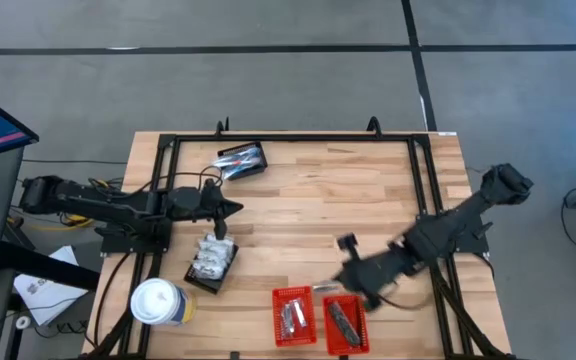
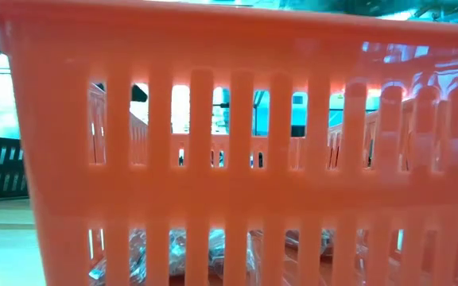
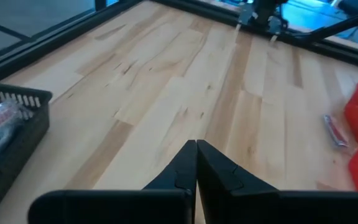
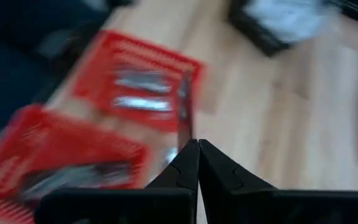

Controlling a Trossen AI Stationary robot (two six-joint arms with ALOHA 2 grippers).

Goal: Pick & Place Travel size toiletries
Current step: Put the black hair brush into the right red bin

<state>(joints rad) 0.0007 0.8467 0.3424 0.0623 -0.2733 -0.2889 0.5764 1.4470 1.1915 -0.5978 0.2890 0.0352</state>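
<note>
Two slotted baskets sit side by side holding toiletries.

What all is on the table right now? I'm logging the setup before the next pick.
Red baskets: two, red, side by side at the table's near edge, each holding toiletries.
Black baskets: two, black, one at the far left, one nearer, both holding packets.
Loose tube: one, pinkish, on the wood beside a red basket.
Cup: one, white, lidded, near left corner.
Left pincer: shut, between the black baskets.
Right pincer: shut, by the red baskets.
</note>
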